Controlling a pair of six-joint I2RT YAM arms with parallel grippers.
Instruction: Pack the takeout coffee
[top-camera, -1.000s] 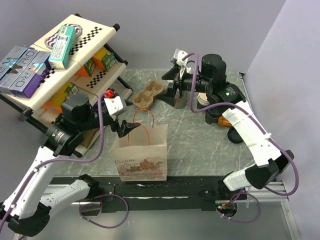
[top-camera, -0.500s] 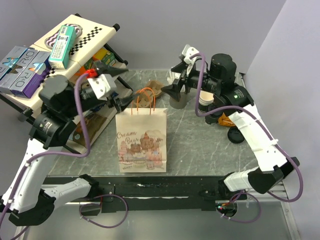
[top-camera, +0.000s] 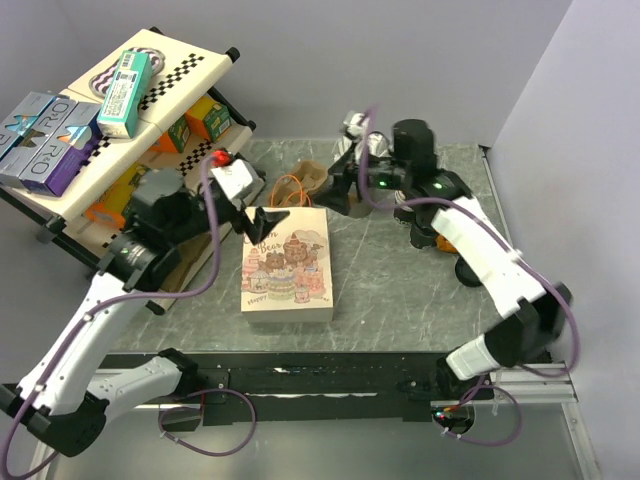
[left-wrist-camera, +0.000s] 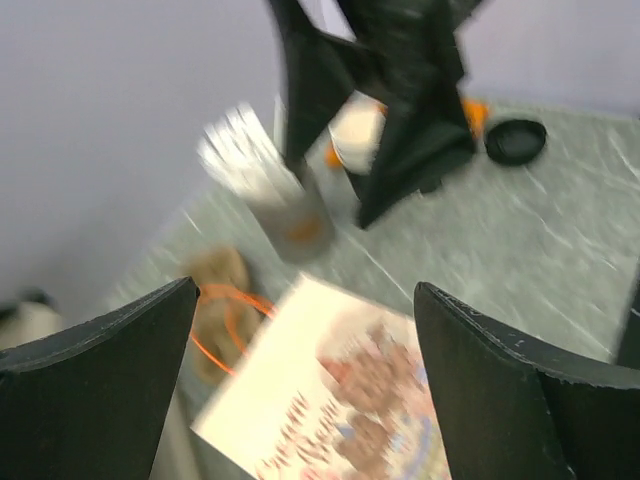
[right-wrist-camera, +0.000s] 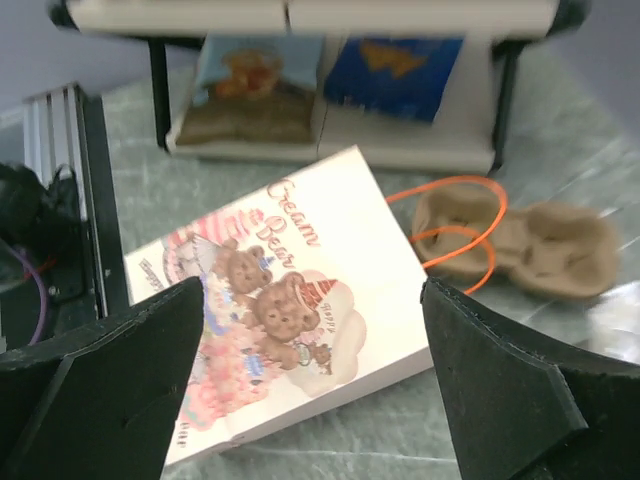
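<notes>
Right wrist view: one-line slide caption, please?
Paper bag lies flat, orange handles overlapping the pulp cup carrier.

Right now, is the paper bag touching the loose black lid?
Apart. The left wrist view shows the paper bag and the black lid with bare table between them.

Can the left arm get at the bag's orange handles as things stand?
Probably yes. The left gripper, open, hovers beside the paper bag lying flat; its orange handles rest just beyond on the cup carrier, uncovered. The right gripper nearby could crowd it.
</notes>
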